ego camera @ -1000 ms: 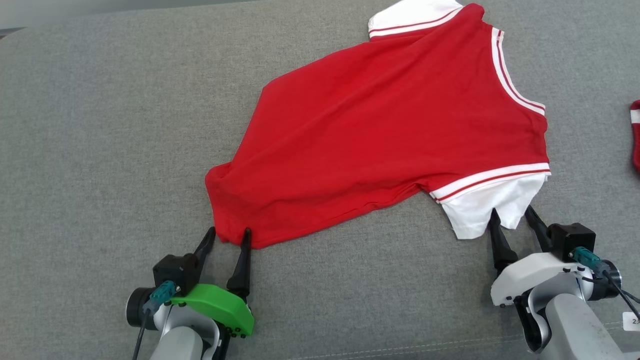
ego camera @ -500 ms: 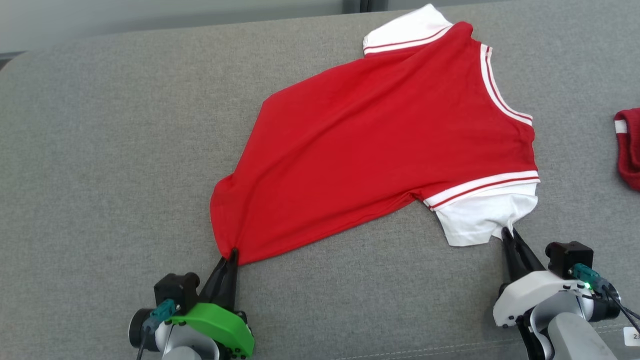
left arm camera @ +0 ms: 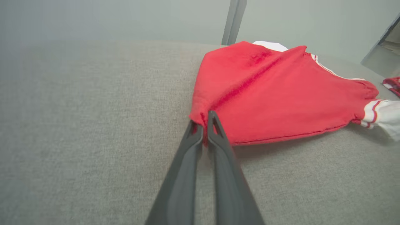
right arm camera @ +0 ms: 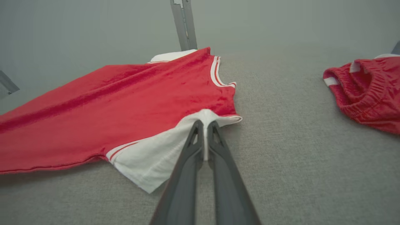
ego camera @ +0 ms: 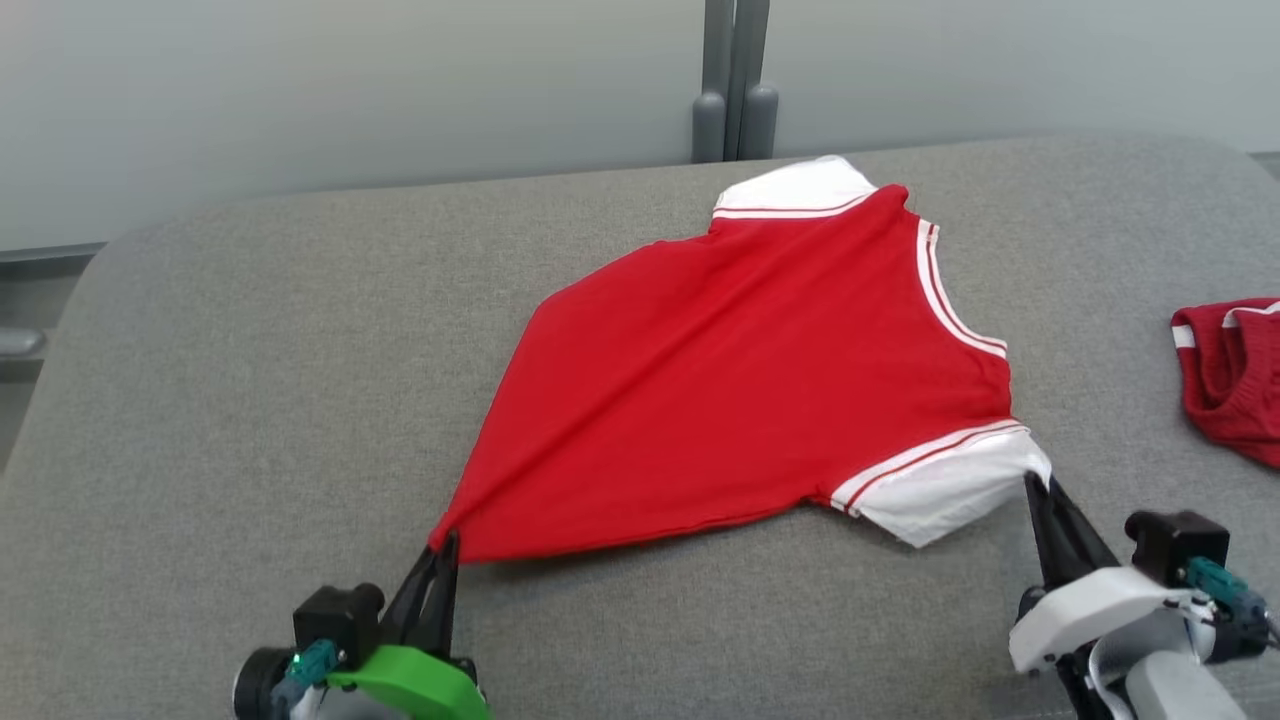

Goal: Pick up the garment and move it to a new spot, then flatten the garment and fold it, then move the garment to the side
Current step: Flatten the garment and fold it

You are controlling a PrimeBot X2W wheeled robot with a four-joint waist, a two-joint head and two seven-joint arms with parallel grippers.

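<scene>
A red garment point(ego camera: 760, 370) lies spread across a grey cushion point(ego camera: 250, 400). The left gripper point(ego camera: 446, 542) is pinched closed on the garment's hem corner. The right gripper point(ego camera: 1034, 487) is pinched closed on its near white sleeve.

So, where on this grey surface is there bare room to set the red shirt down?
The widest bare patch of the grey surface lies left of the red shirt, up to the left edge. A narrower strip runs near the robot between the left claw and right claw. The right is crowded: a dark red bundle lies there.
</scene>
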